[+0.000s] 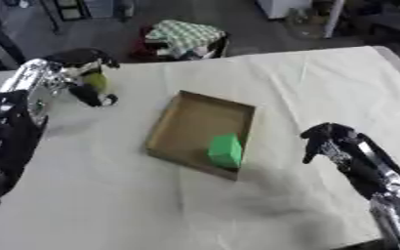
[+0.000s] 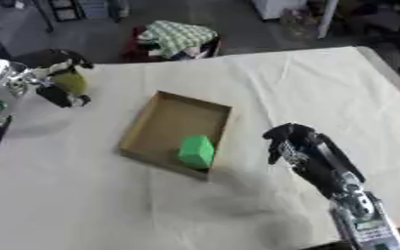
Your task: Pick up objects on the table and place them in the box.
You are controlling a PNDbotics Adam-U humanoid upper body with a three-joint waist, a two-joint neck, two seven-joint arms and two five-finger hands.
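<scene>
Fingers of the left hand (image 1: 86,73) are open near a yellow-green object (image 1: 96,81) at the table's (image 1: 323,88) far left corner. A green block (image 1: 225,151) lies in the box's (image 1: 190,114) near corner. The right hand (image 1: 331,141), fingers curled and empty, hovers beside the box.

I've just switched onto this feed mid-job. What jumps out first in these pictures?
The open cardboard box sits mid-table on the white cloth, with a bright green block already inside at its near right corner. At far left, the left hand is raised above the table, open near a yellow-green object. The right hand hangs right of the box, fingers curled, holding nothing.
</scene>
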